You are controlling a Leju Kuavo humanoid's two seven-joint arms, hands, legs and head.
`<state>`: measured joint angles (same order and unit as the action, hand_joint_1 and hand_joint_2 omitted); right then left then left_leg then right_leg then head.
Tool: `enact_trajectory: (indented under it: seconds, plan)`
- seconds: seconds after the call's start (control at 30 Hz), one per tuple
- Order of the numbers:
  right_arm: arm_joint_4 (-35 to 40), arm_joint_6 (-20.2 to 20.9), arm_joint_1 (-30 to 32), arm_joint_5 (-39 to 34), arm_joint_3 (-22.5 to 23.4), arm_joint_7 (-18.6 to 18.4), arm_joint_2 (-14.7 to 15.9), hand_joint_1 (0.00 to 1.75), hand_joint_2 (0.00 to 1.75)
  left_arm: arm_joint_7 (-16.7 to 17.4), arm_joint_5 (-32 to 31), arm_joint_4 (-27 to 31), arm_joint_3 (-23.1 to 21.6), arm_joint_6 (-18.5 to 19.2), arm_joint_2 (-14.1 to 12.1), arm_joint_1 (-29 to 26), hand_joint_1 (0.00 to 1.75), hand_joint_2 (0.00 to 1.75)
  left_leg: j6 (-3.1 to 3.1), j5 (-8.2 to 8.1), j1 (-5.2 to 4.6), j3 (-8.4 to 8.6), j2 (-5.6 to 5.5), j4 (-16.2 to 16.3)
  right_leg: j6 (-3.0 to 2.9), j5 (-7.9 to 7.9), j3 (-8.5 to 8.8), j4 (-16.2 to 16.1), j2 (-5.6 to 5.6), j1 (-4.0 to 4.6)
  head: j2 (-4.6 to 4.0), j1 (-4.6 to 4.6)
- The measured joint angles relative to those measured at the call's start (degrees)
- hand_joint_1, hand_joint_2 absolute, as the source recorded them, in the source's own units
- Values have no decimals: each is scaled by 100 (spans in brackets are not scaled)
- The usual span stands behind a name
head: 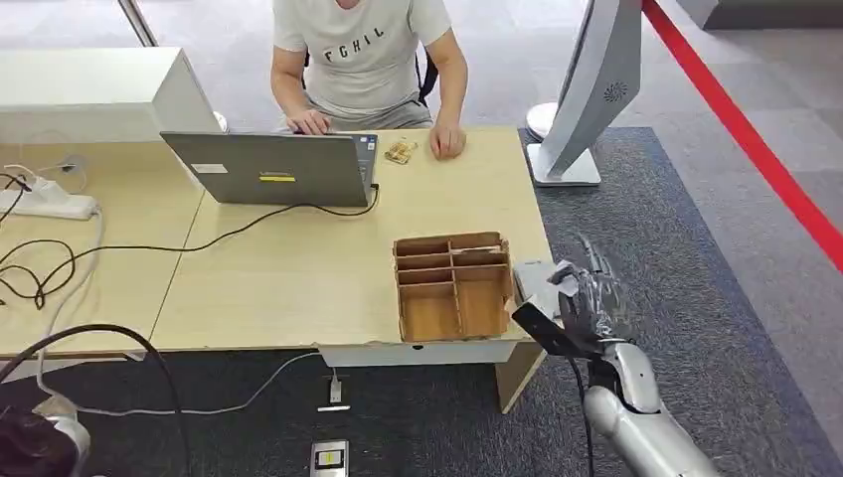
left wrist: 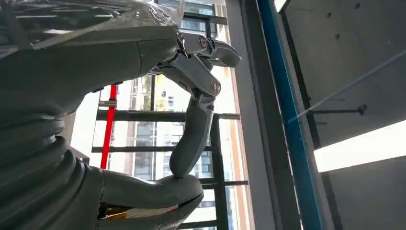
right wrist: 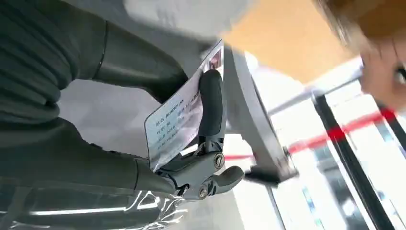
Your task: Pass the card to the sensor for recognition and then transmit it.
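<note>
My right hand [head: 589,303] hovers just off the table's front right corner, beside the cardboard divider box [head: 452,288]. It pinches a pale card [right wrist: 177,124] with printed text between thumb and a finger [right wrist: 210,105]; in the head view the card [head: 537,278] shows as a grey patch above the table corner. The white upright sensor stand [head: 587,89] rises from the floor beyond the table's far right corner, well ahead of the hand, and appears blurred behind the card in the right wrist view [right wrist: 249,115]. My left hand [left wrist: 191,124] is raised at my side, fingers loosely bent, holding nothing.
A person [head: 368,60] sits across the wooden table [head: 298,268] behind a grey laptop [head: 268,169], one hand resting near a small object [head: 401,151]. Cables and a power strip [head: 45,199] lie at the left. A red barrier belt is strung above the floor at the right.
</note>
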<state>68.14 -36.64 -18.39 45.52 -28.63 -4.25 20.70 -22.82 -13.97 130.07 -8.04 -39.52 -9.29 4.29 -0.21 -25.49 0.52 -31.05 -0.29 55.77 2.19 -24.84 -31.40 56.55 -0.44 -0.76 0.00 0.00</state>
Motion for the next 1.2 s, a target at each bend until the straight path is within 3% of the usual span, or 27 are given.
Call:
enact_trajectory:
  seconds: [0.1,0.23,0.43,0.77,1.03,1.2]
  plan:
    - [833,-238,59,515,205,-153,76,175,175,11,-79,33,0,0,9,-38,0,175,0,0,2,1,1,0,0,0,0,0,1,2,0,2]
    - [1793,-253,176,734,338,-131,79,175,175,68,-131,90,0,0,15,-59,0,175,0,0,2,1,0,-1,0,-1,1,0,0,3,0,2]
    - [2410,180,74,624,332,70,15,175,175,22,-13,101,-13,0,17,-44,0,175,-1,1,2,1,1,-2,-1,1,1,0,1,3,0,0]
    - [1981,965,-916,-227,220,523,-295,175,175,-107,223,70,-133,0,42,138,0,175,-1,3,2,0,1,-1,-2,5,1,1,1,3,0,2]
    - [872,1295,-1891,-347,-18,730,-769,175,175,-347,393,-52,-269,0,87,294,0,175,-2,4,3,-8,1,-1,-2,4,-6,3,0,4,0,0]
    - [20,1277,-2528,-513,-208,855,-1152,175,175,-566,628,-164,-313,0,125,301,0,175,-3,4,3,-9,1,-1,-2,4,-6,3,0,4,0,2]
